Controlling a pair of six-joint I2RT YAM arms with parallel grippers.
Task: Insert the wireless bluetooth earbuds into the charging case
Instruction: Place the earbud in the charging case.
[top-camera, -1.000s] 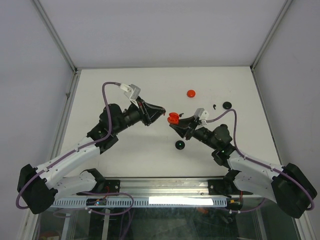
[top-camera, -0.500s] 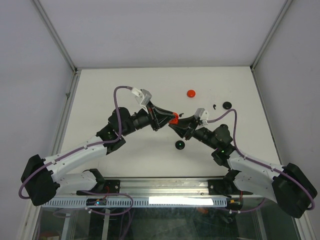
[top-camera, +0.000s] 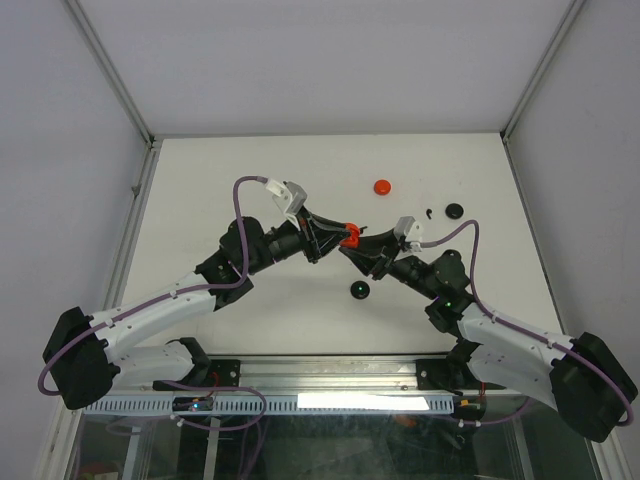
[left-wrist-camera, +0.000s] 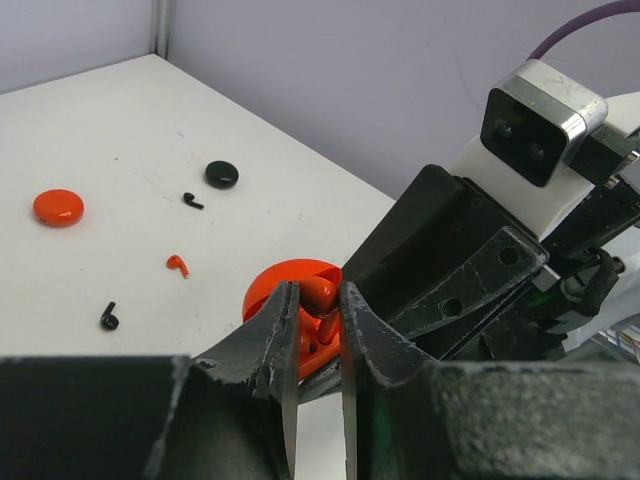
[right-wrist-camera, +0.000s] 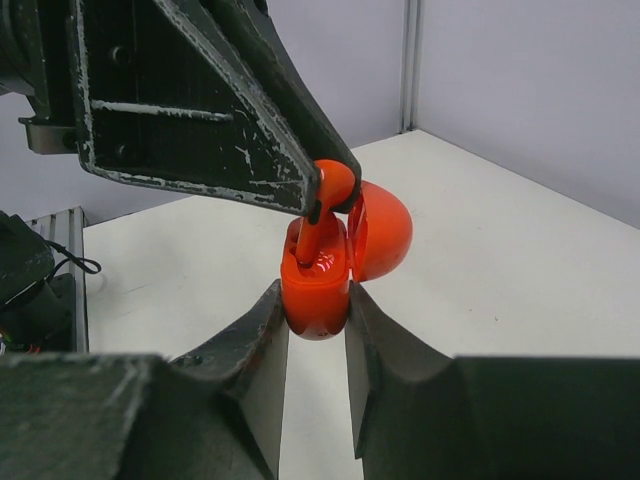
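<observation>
My right gripper (right-wrist-camera: 317, 305) is shut on the body of a red charging case (right-wrist-camera: 315, 290) and holds it above the table with its lid (right-wrist-camera: 382, 232) swung open. My left gripper (left-wrist-camera: 318, 300) is shut on a red earbud (left-wrist-camera: 320, 292). The earbud's head (right-wrist-camera: 333, 185) sits between the left fingertips and its stem points down into the case's socket. In the top view both grippers meet at the case (top-camera: 349, 237) over the middle of the table. A loose red earbud (left-wrist-camera: 177, 265) and two black ones (left-wrist-camera: 192, 201) (left-wrist-camera: 109, 317) lie on the table.
A closed red case (top-camera: 381, 187) lies at the back and a closed black one (top-camera: 455, 210) at the back right. Another black case (top-camera: 359, 290) with a green light lies in front of the grippers. Grey walls enclose the white table (top-camera: 240, 160).
My left arm has swung right, bringing the red earbud from apart to the open case. The right gripper with the case has barely moved.
</observation>
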